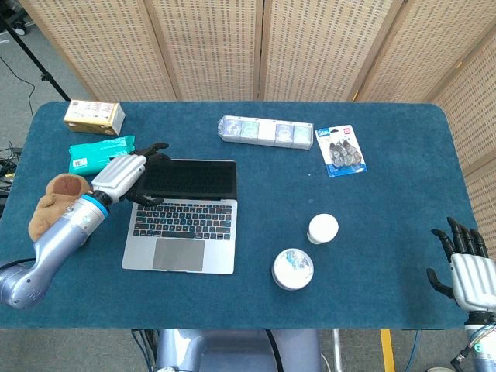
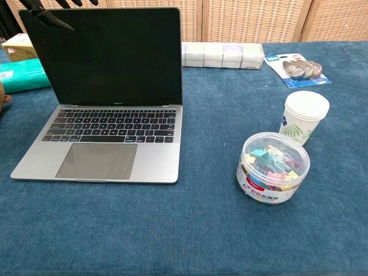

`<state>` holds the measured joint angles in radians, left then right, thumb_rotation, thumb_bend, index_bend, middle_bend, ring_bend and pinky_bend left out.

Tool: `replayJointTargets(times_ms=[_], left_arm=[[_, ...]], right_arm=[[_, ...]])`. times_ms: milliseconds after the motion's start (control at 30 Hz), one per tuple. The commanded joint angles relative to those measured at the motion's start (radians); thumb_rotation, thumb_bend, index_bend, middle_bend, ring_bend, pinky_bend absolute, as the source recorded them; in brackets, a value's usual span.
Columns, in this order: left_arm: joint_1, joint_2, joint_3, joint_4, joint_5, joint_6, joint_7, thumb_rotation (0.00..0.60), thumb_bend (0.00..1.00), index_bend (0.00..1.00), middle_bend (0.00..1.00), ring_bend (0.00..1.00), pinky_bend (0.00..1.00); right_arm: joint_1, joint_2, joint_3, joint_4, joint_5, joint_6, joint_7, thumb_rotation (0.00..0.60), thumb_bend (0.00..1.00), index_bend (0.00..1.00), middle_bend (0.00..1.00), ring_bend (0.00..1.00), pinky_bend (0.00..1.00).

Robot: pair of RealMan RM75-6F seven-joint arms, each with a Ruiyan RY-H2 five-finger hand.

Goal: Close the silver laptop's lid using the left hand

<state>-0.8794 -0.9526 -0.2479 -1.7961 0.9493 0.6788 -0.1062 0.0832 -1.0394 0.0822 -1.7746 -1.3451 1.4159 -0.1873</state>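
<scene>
Laptop [image 1: 182, 221] at left-centre of the surface [image 1: 372, 279], lid partly raised, left hand [image 1: 128, 174] at its upper-left corner. Left of it: plush toy [image 1: 54, 205], packet [image 1: 97, 153], box [image 1: 94, 116] behind. Behind the laptop: row of cases [image 1: 266, 131], blister pack [image 1: 340, 150] to their right. Right of the laptop: paper cups [image 1: 322, 229], clip tub [image 1: 293, 268] in front. Right hand [image 1: 466, 267] at the near-right edge.
</scene>
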Motion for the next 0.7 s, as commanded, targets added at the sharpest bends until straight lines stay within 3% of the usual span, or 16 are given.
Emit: replayJointTargets(times_ms=[33, 700], left_arm=[[0.002, 0.009, 0.007, -0.023, -0.014, 0.009, 0.014, 0.600, 0.19, 0.29, 0.12, 0.20, 0.19], [0.015, 0.032, 0.041, -0.139, -0.062, 0.040, 0.071, 0.600, 0.19, 0.29, 0.12, 0.20, 0.19]], right_arm=[[-0.001, 0.000, 0.001, -0.001, 0.000, 0.002, -0.001, 0.600, 0.37, 0.17, 0.00, 0.00, 0.00], [-0.001, -0.003, 0.002, -0.003, 0.011, 0.002, -0.019, 0.600, 0.38, 0.17, 0.00, 0.00, 0.00]])
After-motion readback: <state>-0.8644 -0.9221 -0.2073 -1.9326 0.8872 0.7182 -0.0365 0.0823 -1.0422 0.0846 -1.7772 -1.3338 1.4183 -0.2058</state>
